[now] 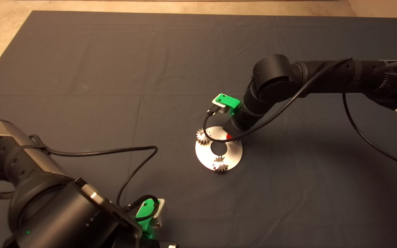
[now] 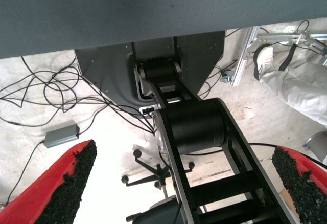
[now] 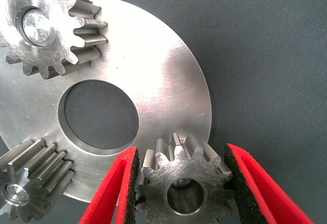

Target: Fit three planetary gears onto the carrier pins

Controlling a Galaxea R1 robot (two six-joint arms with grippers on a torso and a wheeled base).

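While open mat (image 1: 115,69) rings the plate (image 3: 168,86), the right gripper (image 3: 181,183) pinches a gear (image 3: 181,180) at its rim — left gripper (image 2: 179,183) spread wide, parked

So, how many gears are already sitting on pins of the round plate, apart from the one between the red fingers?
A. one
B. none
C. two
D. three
C: in the right wrist view two gears sit on pins of the round plate, while the right pincer holds a third gear at the plate's edge.
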